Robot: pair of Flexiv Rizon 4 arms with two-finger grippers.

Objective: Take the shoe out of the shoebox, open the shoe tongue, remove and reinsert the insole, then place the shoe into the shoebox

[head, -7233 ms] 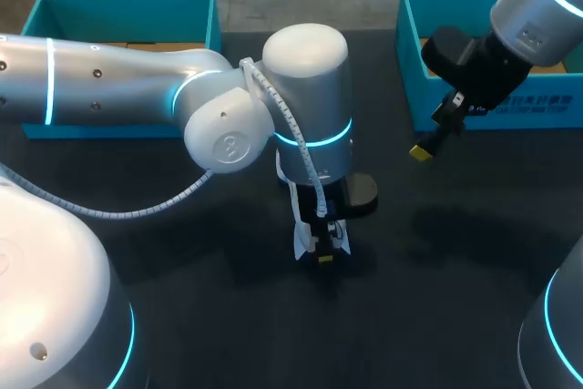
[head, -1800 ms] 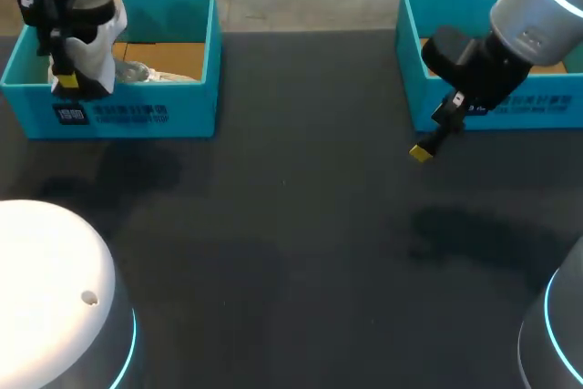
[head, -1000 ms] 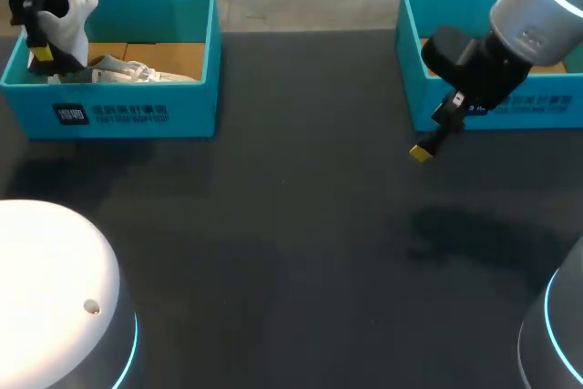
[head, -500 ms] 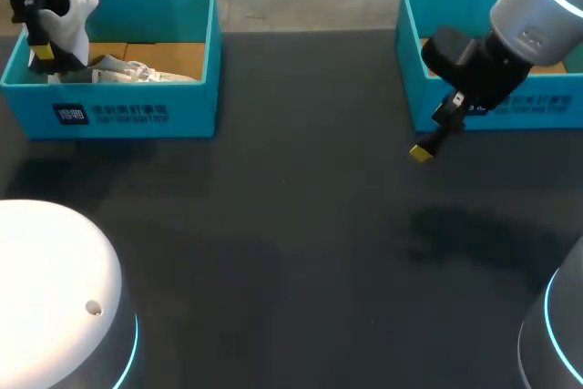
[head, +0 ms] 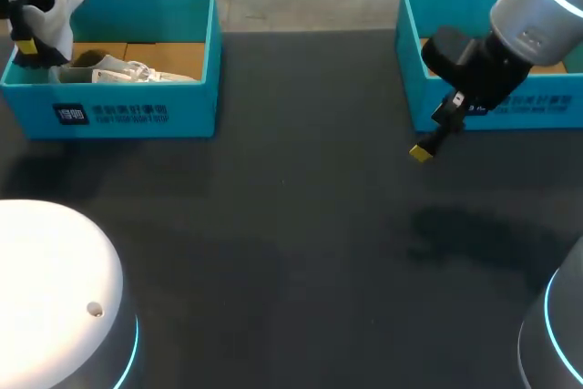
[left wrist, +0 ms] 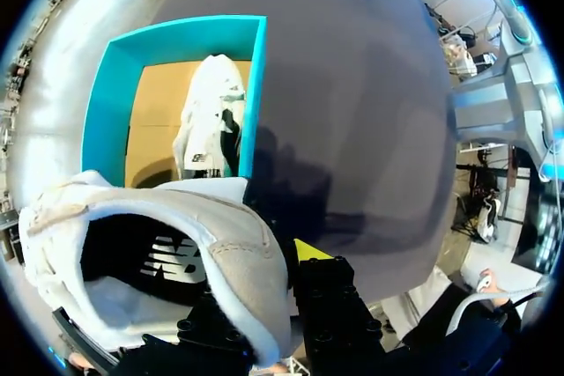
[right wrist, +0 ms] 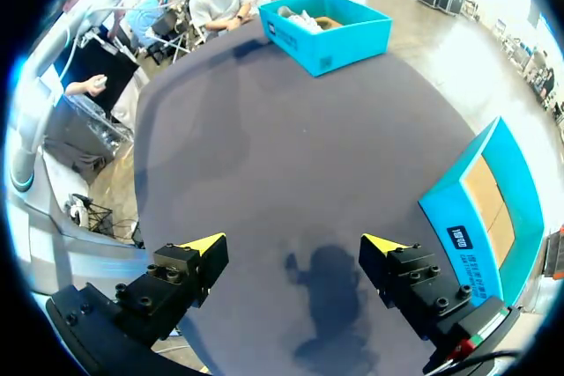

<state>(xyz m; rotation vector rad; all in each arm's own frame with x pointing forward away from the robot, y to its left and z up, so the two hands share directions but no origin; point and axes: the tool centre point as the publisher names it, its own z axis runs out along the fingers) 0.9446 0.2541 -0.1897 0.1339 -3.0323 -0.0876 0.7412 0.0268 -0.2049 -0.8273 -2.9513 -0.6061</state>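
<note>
My head camera looks down on the worktop (head: 301,225) from behind; both wrist cameras also see the left shoebox (head: 137,116).

White print is noted on the front wall of the left shoebox (head: 109,114), too small to be read. Similar illegible print is noted on the second box (head: 547,102), well apart from the left shoebox. A white logo mark (left wrist: 167,257) is seen inside the raised shoe (left wrist: 238,244) just above the left shoebox.
</note>
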